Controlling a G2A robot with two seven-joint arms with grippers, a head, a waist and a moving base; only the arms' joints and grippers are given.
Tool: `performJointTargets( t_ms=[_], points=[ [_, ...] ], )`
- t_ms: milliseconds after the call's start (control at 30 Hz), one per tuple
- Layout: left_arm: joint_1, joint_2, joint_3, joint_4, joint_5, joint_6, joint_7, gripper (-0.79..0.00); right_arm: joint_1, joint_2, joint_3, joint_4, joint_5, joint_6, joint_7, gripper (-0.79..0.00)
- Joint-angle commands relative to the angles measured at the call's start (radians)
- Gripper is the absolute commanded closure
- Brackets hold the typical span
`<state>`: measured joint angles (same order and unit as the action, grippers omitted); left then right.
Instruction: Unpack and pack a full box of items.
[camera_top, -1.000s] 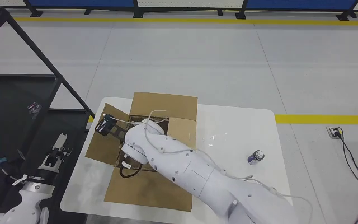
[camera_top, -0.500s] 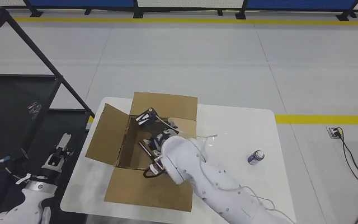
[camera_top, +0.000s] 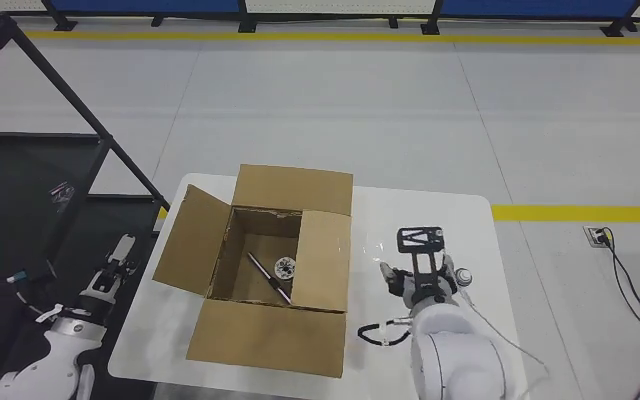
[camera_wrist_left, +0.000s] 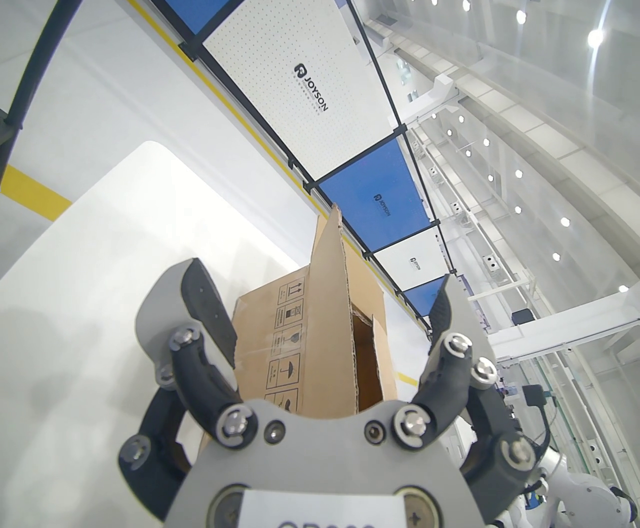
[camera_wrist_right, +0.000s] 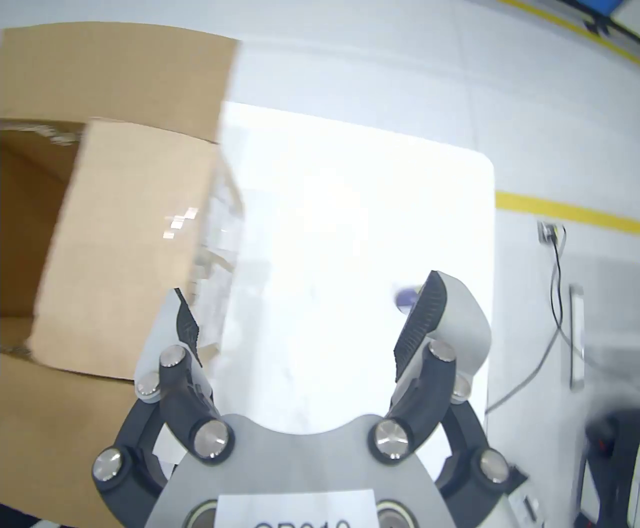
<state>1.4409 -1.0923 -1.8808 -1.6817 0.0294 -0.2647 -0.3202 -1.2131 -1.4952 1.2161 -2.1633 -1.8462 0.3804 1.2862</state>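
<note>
Box (camera_top: 295, 190) open on table (camera_top: 420, 205); right gripper (camera_wrist_right: 305, 310) fingers wide beside it; left gripper (camera_wrist_left: 325, 292) fingers wide.

overhead camera looks down; both wrist cameras face the box (camera_top: 295, 188).

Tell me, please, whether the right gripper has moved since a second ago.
Yes. The right gripper has gone from the cardboard box rightward over the table, near the small can.
</note>
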Motion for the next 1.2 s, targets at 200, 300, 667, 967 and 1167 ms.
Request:
performJointTargets(
  t_ms=[200, 300, 667, 967, 1167],
  points=[
    [-0.02, 0.001, 0.018, -0.006, 0.017, 0.007, -0.015, -0.785, -0.03, -0.009, 0.22, 0.067, -0.028, 0.047, 0.107, -0.785],
    [-0.025, 0.001, 0.023, -0.008, 0.02, 0.009, -0.015, -0.785, -0.002, -0.021, 0.301, 0.164, 0.006, 0.03, 0.123, -0.785],
    [-0.021, 0.0, 0.025, -0.011, 0.023, 0.004, -0.003, -0.785, 0.053, -0.027, 0.427, 0.36, 0.309, -0.051, -0.086, -0.785],
    [-0.007, -0.001, 0.019, -0.014, 0.024, 0.001, 0.012, -0.785, 0.115, -0.022, 0.435, 0.48, 0.384, -0.101, -0.166, -0.717],
    [0.002, -0.001, 0.003, -0.01, 0.009, -0.002, 0.013, -0.785, 0.173, -0.017, 0.427, 0.573, 0.398, -0.111, -0.158, -0.597]
  ],
)
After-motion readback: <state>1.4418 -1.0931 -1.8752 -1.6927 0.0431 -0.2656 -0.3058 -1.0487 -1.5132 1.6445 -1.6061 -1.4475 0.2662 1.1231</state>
